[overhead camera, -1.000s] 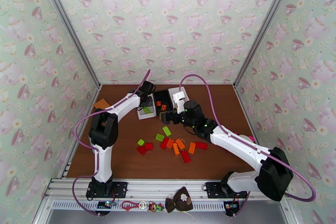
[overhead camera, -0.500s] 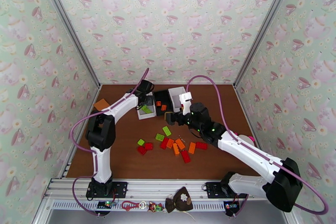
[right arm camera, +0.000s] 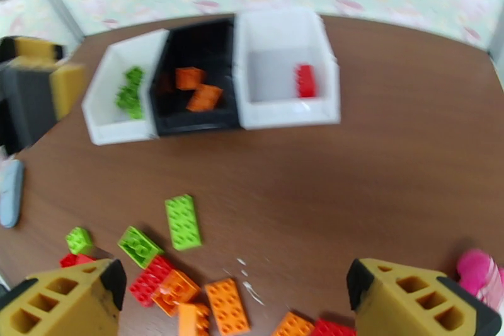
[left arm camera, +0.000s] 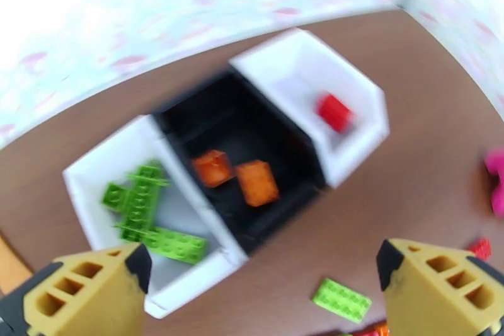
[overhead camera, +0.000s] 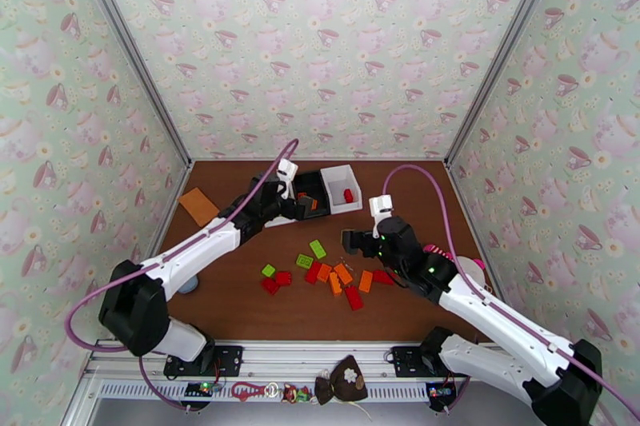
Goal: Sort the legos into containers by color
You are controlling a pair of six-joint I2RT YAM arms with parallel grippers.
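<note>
Three bins stand side by side at the back. The left white bin (left arm camera: 94, 167) holds lime green legos (left arm camera: 146, 205). Two orange bricks (left arm camera: 236, 176) lie in the black bin (left arm camera: 189, 116), and one red brick (left arm camera: 334, 111) lies in the right white bin (left arm camera: 283, 72). On the table in front lies a loose pile of legos (overhead camera: 332, 274) in red, orange and green. My left gripper (overhead camera: 299, 209) hovers open and empty by the bins' front edge. Between the bins and the pile my right gripper (overhead camera: 350, 241) hangs open with nothing in it.
A flat orange card (overhead camera: 198, 206) lies at the left wall. A grey-blue oblong object (overhead camera: 188, 285) peeks out beside the left arm. A pink thing (right arm camera: 479, 271) sits at the right, near the right arm. Bare brown table (right arm camera: 378, 161) stretches in front of the right white bin.
My right gripper has drawn back from the bins toward the pile. The left arm has swung low, and its gripper has shifted from over the left white bin to the bins' front.
</note>
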